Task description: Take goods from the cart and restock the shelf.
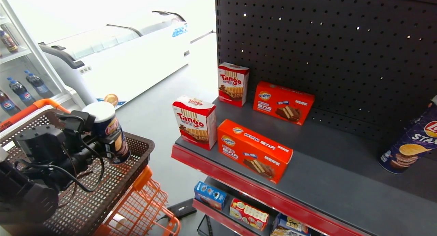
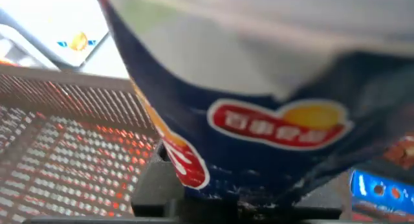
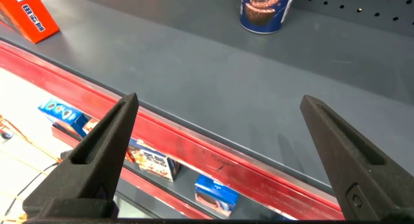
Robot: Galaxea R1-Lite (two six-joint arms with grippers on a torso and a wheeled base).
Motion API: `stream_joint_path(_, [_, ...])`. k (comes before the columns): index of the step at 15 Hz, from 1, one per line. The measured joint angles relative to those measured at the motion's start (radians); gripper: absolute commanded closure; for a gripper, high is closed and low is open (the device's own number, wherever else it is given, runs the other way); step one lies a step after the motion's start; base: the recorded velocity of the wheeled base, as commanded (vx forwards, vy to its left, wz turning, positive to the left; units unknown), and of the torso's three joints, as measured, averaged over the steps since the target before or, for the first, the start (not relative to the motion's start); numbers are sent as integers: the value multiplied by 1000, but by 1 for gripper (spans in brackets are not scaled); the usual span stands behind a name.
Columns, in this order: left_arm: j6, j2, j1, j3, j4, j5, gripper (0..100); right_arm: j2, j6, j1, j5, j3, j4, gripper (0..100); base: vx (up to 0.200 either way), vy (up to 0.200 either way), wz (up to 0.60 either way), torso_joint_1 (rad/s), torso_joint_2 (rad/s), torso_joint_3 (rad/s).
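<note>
Closest to me, my left tool (image 1: 110,143) is clamped on the chips can (image 1: 108,125), with the cart basket (image 1: 138,150) just below it. The can's lid is up and its long axis is near vertical. I'd carry it upright to the shelf (image 1: 327,161) and set it flat on the bare board under my right tool (image 3: 220,104), which gapes wide and holds nothing.

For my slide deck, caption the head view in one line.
Left gripper holds a chip can above the cart basket, facing a shelf stocked with snack boxes.
</note>
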Motion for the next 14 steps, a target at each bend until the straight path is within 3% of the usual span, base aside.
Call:
stream_joint_path(4, [-11, -222, -26, -18, 197, -3, 100, 0, 0, 0, 0, 0, 0, 0, 0, 0, 0, 0, 0, 0])
stream_joint_path(7, [-29, -358, -79, -12, 250, -2, 100, 0, 0, 0, 0, 0, 0, 0, 0, 0, 0, 0, 0, 0])
stream_joint_path(11, [-50, -489, -201, 0, 309, -16, 100, 0, 0, 0, 0, 0, 0, 0, 0, 0, 0, 0, 0, 0])
stream_joint_path(14, [-74, -576, -369, 97, 333, -59, 100, 0, 0, 0, 0, 0, 0, 0, 0, 0, 0, 0, 0, 0])
